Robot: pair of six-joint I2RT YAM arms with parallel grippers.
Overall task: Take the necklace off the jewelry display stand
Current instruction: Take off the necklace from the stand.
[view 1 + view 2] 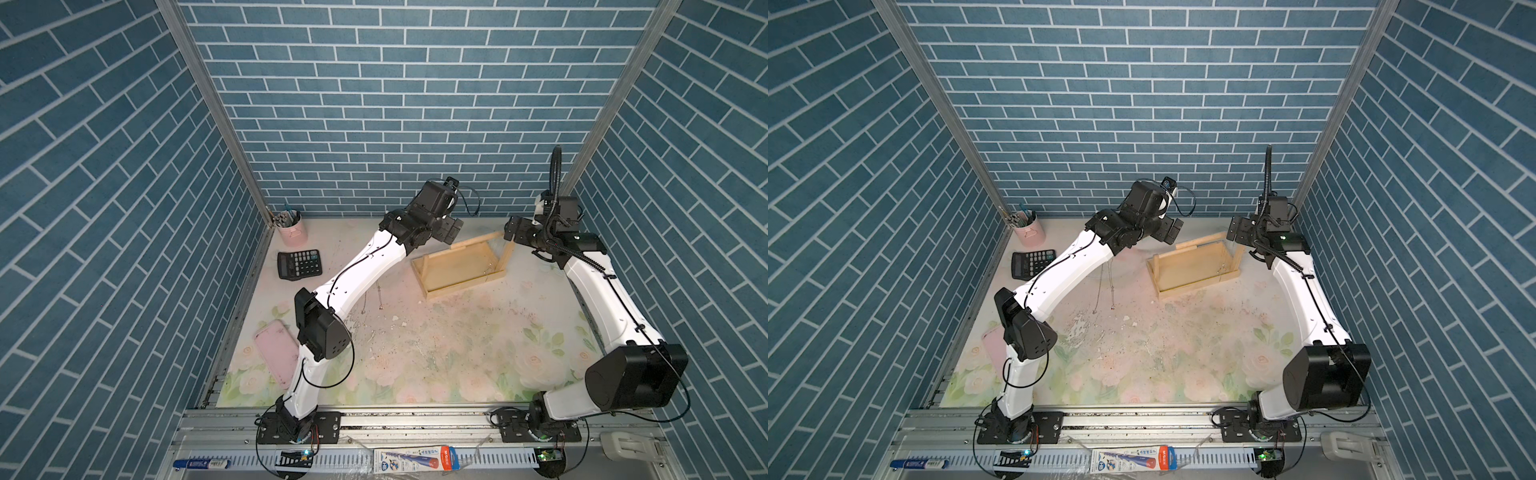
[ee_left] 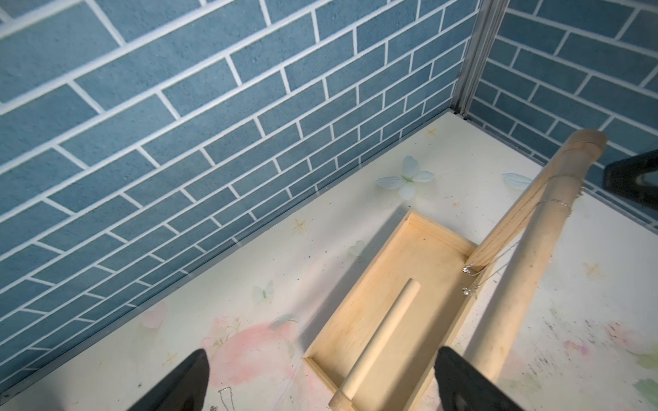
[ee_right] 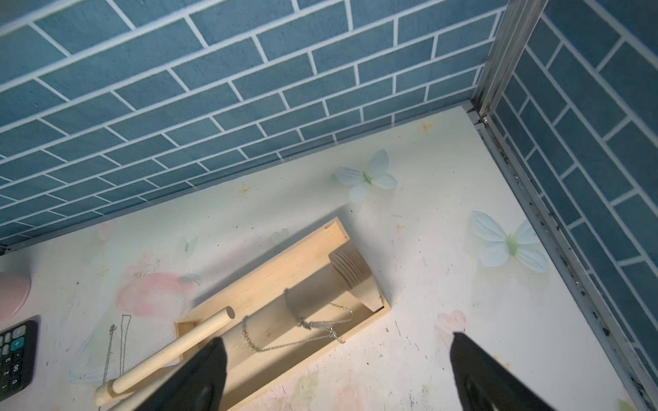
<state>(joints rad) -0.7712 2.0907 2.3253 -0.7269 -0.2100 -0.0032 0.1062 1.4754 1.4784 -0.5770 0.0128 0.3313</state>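
now, we hover wide open and empty: left gripper and right gripper at either end of the jewelry display stand, where the necklace loops the dowel bar near one end. we judge the fine chain light, limp, snag-prone; best pinched where it hangs free below.

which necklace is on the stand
The necklace draped over the bar of the stand, at the end by the right gripper. The other two chains lie flat on the table.
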